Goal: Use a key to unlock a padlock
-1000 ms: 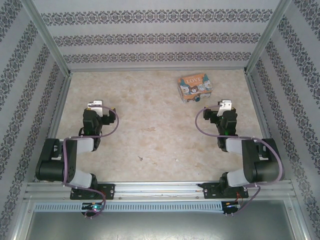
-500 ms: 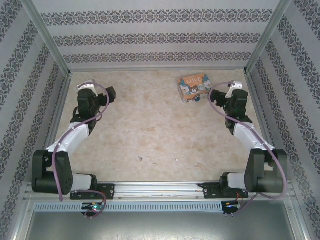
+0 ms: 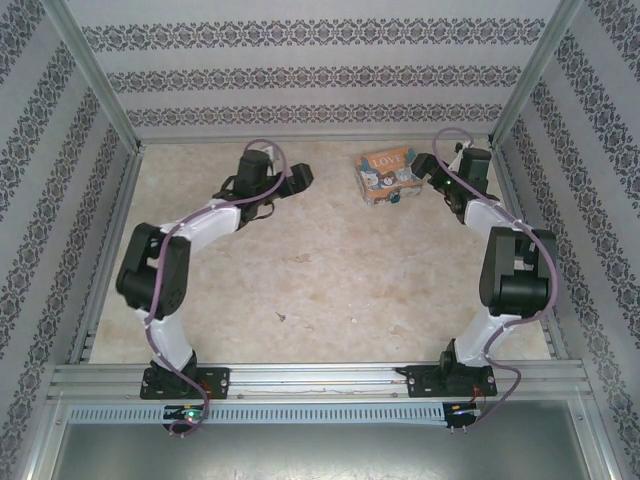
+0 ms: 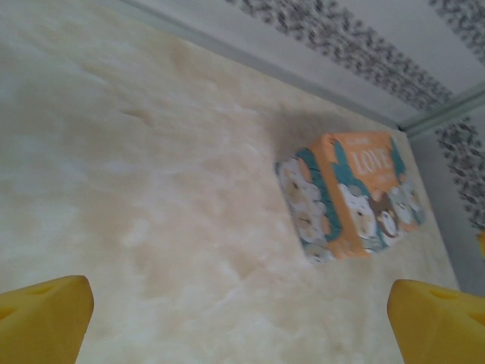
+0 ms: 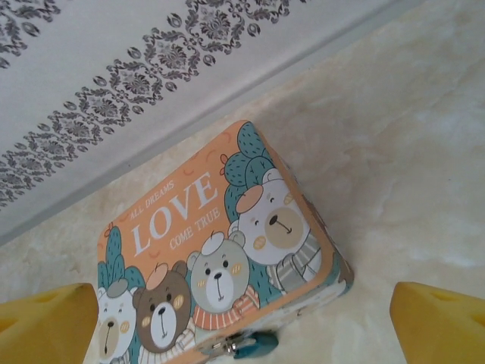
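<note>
1. I found the padlock at the front edge of the tin, low in the right wrist view. Its teal body lay rightward and silver metal leftward, so its long axis ran along that edge.
2. The tin sat lid-up on the table, close to the patterned back wall.
3. The right gripper was spread wide, its yellow fingers framing the tin.
4. The left gripper was also spread wide, facing the tin across bare table.

both arms stretched far forward; left pincer, right pincer spread wide
</note>
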{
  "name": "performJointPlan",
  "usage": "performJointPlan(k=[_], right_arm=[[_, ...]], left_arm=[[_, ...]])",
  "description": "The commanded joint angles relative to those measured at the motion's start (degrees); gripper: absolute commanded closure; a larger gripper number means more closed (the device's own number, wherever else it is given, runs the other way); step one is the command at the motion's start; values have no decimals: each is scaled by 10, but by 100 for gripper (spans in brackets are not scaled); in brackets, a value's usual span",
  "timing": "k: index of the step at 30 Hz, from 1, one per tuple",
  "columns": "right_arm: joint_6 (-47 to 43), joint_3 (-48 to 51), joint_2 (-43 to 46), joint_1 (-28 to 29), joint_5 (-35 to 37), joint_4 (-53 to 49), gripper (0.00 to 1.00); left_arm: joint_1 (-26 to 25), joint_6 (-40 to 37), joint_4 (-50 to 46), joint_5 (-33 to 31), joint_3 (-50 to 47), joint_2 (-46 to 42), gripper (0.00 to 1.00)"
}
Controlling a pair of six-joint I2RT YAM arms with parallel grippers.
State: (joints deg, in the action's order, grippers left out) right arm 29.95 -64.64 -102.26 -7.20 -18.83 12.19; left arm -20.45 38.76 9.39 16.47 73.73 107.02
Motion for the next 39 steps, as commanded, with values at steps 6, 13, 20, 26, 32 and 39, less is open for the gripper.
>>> performJointPlan(k=[6, 13, 20, 26, 32, 39], right_arm=[[42, -121, -110, -21, -73, -18, 2], [45, -195, -180, -24, -120, -40, 2], [33, -259, -230, -24, -169, -72, 2], [23, -312, -265, -23, -220, -104, 2], [10, -331, -276, -14, -257, -124, 2], [-15, -308, -258, 8, -274, -142, 3]], left_arm=[[-39, 62, -9, 87, 148, 137, 1], [-60, 102, -16, 141, 285, 254, 8], [-69, 115, -42, 160, 388, 331, 13], [-72, 127, -52, 172, 442, 374, 15], [-72, 118, -80, 186, 488, 402, 18], [-72, 112, -91, 214, 502, 409, 20]])
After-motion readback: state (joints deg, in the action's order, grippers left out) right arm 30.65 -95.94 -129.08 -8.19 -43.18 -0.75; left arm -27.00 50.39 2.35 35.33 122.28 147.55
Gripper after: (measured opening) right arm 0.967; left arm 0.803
